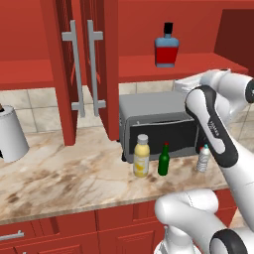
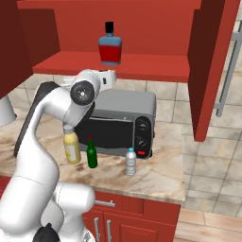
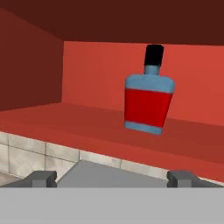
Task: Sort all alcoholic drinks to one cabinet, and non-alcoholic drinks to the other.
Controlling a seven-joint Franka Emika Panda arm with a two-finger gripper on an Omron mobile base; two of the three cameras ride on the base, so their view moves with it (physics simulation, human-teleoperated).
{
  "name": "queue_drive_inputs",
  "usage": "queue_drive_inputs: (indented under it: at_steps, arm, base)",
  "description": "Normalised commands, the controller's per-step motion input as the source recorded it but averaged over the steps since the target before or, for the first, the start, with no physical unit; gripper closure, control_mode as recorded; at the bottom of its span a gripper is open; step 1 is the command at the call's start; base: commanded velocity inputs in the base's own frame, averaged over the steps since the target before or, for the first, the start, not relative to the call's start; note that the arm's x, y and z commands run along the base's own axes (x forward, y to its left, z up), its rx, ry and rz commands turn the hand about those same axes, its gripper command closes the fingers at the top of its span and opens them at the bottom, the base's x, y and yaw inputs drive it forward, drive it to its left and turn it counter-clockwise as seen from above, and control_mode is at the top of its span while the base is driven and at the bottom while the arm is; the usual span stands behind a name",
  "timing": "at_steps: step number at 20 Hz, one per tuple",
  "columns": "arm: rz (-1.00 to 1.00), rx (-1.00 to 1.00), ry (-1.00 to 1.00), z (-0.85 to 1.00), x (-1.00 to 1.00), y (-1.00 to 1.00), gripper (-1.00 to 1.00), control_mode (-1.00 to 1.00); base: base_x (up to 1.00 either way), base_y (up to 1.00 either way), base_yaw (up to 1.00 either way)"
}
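A squat red-and-blue bottle (image 1: 166, 47) (image 2: 109, 47) (image 3: 148, 98) with a black cap stands upright on the red shelf (image 1: 144, 67) (image 2: 142, 64) of an open wall cabinet. My gripper (image 2: 108, 78) (image 3: 113, 177) hovers in front of that shelf, just below its level, open and empty, apart from the bottle. On the counter in front of the toaster oven stand a pale-yellow juice bottle (image 1: 141, 156) (image 2: 71, 145), a slim dark-green bottle (image 1: 163, 159) (image 2: 91, 153) and a small clear water bottle (image 1: 203, 158) (image 2: 131, 161).
A grey toaster oven (image 1: 158, 124) (image 2: 118, 123) sits under the shelf. Two open red doors (image 1: 106, 69) with silver bar handles hang left of it; another open door (image 2: 208, 71) hangs on the right. A white paper towel roll stands far left on the marble counter (image 1: 74, 173).
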Motion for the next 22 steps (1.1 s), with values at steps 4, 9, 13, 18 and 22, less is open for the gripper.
queue_drive_inputs:
  at_steps: [4, 9, 13, 18, 22]
  arm:
    - [0.00, 0.00, 0.03, -0.38, -0.49, 0.07, -1.00, -1.00]
    - [0.01, 0.00, 0.05, -0.36, -0.40, 0.02, -1.00, -1.00]
    - [0.02, 0.00, 0.08, -0.35, -0.23, 0.00, -1.00, -1.00]
    - [0.05, 0.00, 0.07, -0.29, -0.15, 0.01, -1.00, -1.00]
    - [0.08, 0.00, 0.09, -0.32, -0.16, 0.00, -1.00, -1.00]
  base:
    - [0.00, 0.00, 0.00]
    - [0.00, 0.00, 0.00]
    - [0.00, 0.00, 0.00]
    - [0.00, 0.00, 0.00]
    - [0.00, 0.00, 0.00]
